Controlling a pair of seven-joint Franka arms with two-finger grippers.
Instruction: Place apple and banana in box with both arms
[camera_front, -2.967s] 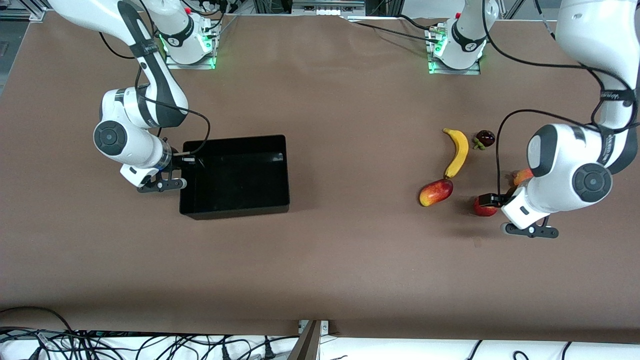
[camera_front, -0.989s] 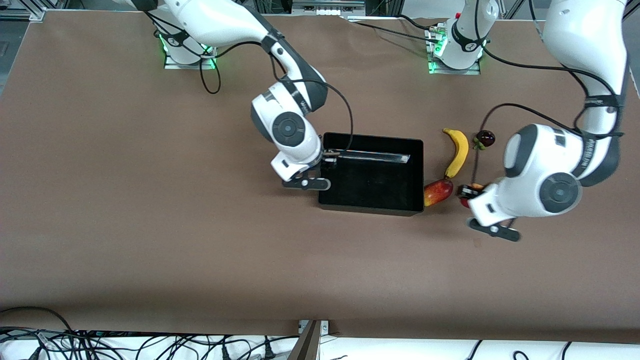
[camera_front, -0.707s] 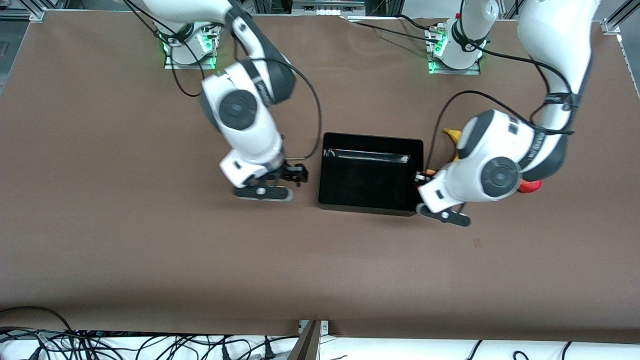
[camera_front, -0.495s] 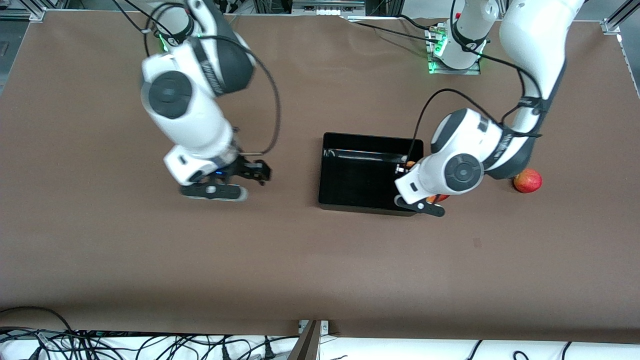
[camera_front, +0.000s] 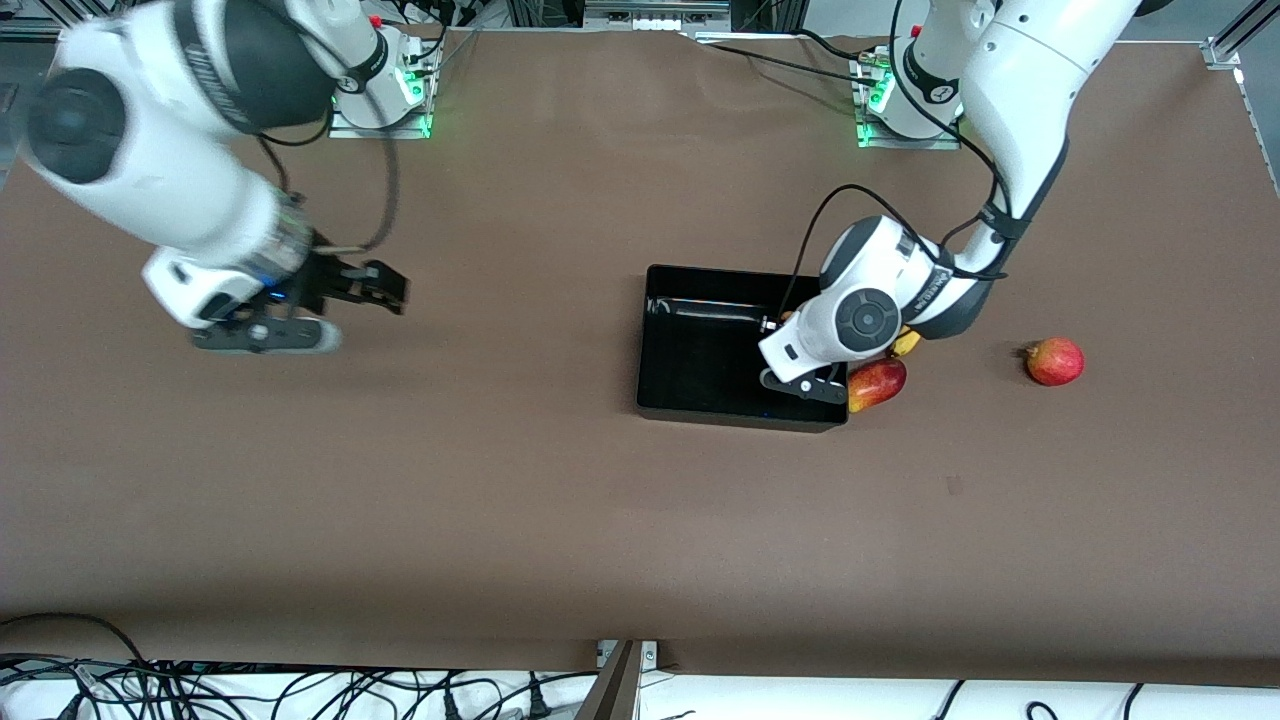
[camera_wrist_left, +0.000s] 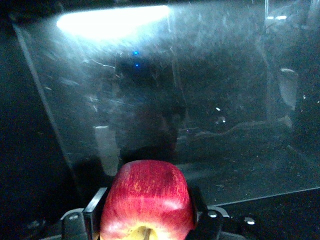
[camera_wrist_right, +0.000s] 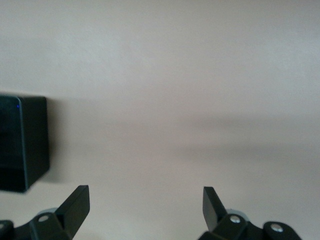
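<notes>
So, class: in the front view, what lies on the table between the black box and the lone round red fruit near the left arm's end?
The red-and-yellow mango-like fruit lies there, against the box, with bare table up to the round red fruit.

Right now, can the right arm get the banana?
Probably not. The right gripper is open over bare table, and the left arm covers most of the banana beside the box.

Box (camera_front: 700, 400) dragged toward fruits; apple (camera_wrist_left: 146, 199) carried over it.
</notes>
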